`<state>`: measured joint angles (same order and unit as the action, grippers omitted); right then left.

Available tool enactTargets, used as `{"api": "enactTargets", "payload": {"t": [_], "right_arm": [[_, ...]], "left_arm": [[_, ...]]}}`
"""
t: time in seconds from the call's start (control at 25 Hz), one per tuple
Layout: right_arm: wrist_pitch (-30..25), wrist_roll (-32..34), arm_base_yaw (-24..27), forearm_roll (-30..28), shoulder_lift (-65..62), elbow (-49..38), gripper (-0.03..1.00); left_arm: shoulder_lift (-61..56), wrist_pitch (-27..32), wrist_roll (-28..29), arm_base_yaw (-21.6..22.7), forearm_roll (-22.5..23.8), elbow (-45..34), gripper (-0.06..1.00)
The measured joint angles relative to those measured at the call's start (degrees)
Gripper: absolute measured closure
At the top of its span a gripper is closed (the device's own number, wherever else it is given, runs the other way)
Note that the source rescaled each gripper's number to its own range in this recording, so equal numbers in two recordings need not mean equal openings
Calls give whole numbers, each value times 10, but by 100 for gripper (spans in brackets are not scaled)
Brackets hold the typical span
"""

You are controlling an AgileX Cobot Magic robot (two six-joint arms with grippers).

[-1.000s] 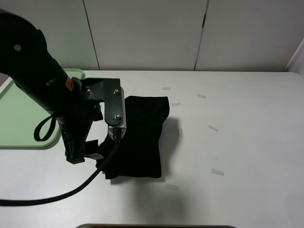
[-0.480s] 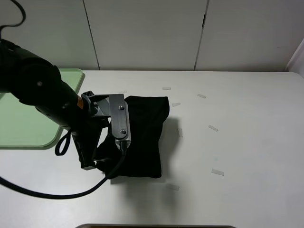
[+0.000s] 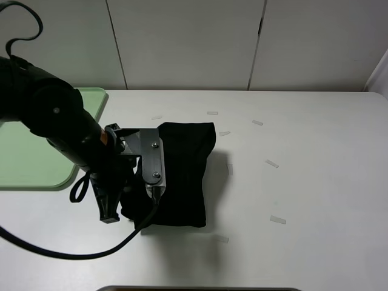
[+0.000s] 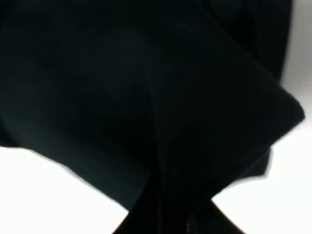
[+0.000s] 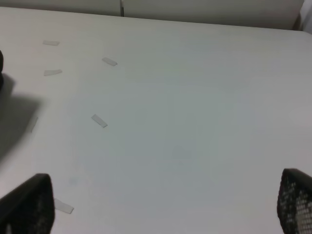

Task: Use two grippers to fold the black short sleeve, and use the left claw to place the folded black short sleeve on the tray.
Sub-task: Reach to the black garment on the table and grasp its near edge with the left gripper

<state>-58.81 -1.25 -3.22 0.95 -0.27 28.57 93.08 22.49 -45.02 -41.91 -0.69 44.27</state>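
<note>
The black short sleeve (image 3: 185,176) lies folded into a compact rectangle on the white table, right of the tray (image 3: 30,163). My left gripper (image 3: 124,203) reaches down at the shirt's near left edge and is shut on the black fabric. In the left wrist view the black short sleeve (image 4: 122,87) fills almost the whole picture and gathers to a pinch between the jaws. The pale green tray sits at the table's left edge, partly behind the left arm. My right gripper (image 5: 161,202) hovers open over bare table, holding nothing; the high view does not show it.
Several small strips of clear tape (image 3: 271,163) are stuck to the table right of the shirt; the right wrist view shows several tape strips (image 5: 99,121) too. A thick black cable (image 3: 66,254) loops from the left arm across the near table. White cabinet panels (image 3: 194,42) stand behind.
The left arm has come down and in toward the shirt's left edge, and its jaws have closed on the fabric there. The right gripper has stayed open and still.
</note>
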Motion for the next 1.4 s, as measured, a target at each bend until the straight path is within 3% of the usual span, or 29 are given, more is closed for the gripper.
{"api": "enactTargets", "payload": {"t": [0.32, 0.6, 0.8, 0.92, 1.16, 1.4], "right_arm": [[0, 0, 0, 0, 0, 0, -2], [0, 0, 0, 0, 0, 0, -2], [0, 0, 0, 0, 0, 0, -2], [0, 0, 0, 0, 0, 0, -2], [0, 0, 0, 0, 0, 0, -2], [0, 0, 0, 0, 0, 0, -2]], "left_arm": [[-4, 131, -55, 0, 0, 0, 94], [-8, 73, -34, 0, 0, 0, 94], [-8, 17, -4, 0, 0, 0, 85], [-8, 17, -3, -3, 0, 0, 73], [-61, 32, -3, -49, -24, 0, 26], [-151, 20, -3, -61, -63, 0, 17]]}}
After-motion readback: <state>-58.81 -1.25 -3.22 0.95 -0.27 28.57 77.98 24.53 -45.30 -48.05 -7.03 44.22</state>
